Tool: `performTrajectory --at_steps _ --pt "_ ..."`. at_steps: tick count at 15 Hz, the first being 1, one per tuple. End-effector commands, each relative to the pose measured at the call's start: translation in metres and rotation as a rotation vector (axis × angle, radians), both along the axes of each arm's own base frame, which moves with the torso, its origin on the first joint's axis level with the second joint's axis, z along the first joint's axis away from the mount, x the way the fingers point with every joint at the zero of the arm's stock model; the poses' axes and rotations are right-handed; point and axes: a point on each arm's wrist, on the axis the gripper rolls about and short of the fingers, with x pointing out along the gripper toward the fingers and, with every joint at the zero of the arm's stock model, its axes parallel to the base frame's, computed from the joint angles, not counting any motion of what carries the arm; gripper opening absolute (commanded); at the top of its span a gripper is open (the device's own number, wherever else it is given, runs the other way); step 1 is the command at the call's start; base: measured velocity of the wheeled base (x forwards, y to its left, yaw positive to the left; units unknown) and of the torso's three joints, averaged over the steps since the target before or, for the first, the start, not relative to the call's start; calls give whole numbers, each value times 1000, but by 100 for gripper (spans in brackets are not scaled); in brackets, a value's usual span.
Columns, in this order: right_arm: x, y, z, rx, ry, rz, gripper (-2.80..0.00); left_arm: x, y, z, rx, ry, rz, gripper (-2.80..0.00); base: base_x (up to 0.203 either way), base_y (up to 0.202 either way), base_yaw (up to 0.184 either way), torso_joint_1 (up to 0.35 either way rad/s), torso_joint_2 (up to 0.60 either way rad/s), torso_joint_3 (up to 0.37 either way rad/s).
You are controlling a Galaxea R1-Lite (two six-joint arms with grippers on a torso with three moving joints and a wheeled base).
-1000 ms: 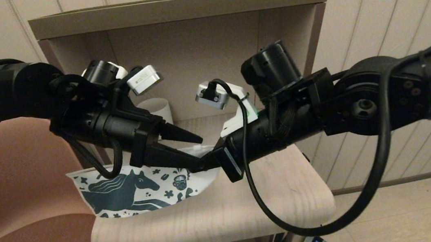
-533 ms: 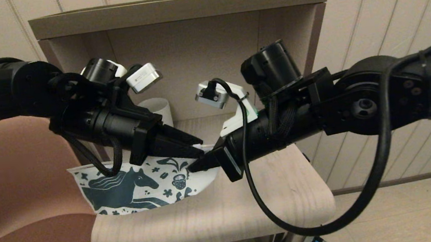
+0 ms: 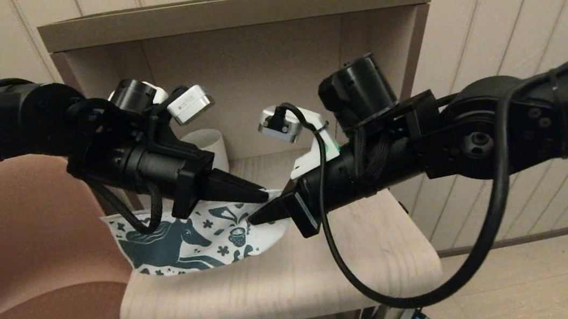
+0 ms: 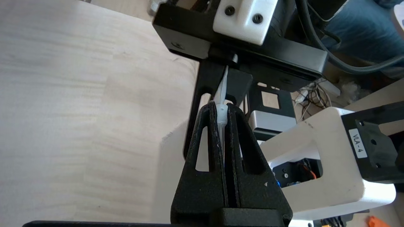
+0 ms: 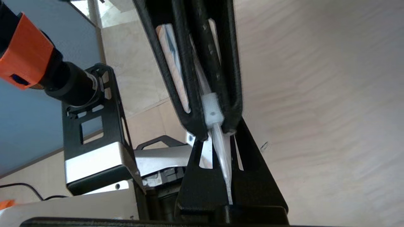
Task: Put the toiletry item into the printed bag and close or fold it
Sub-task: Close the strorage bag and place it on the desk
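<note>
The printed bag (image 3: pixel 186 242), white with a dark teal horse and small flowers, lies along the left half of the wooden table top (image 3: pixel 278 285). My left gripper (image 3: pixel 262 197) reaches in from the left and is shut on the bag's small white zipper slider (image 4: pixel 222 113) at the bag's right end. From the right, my right gripper (image 3: pixel 253 220) meets it tip to tip and is shut on the white zipper edge (image 5: pixel 221 157) just beyond the slider (image 5: pixel 212 108). No toiletry item shows in any view.
A white ribbed mug (image 3: pixel 208 143) stands at the back of the shelf niche behind my left arm. A pink chair (image 3: pixel 21 267) sits close on the left. A black cable (image 3: pixel 388 301) loops down from my right arm over the table's front right.
My left gripper's fingers, spread a second ago, have shut on the zipper slider. The bag's left end has slid rightward and the bag has bunched slightly. My right gripper has barely moved.
</note>
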Motion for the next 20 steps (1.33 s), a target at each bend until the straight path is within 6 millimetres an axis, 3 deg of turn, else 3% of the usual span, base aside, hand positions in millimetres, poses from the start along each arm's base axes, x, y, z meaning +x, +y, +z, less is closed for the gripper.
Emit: performTrajectory --at_steps 1,9,20 --pt "0 -2 -2 -1 1 -2 -280 -1 0 -4 8 13 -3 -280 0 0 0 0 0 0" --pt "-2 -11 1 2 1 -12 -280 -2 5 -4 15 4 14 -280 0 0 0 0 0 0" --pt "-3 -22 5 22 -20 -32 -280 -3 39 -13 17 1 108 -280 0 0 0 0 0 0"
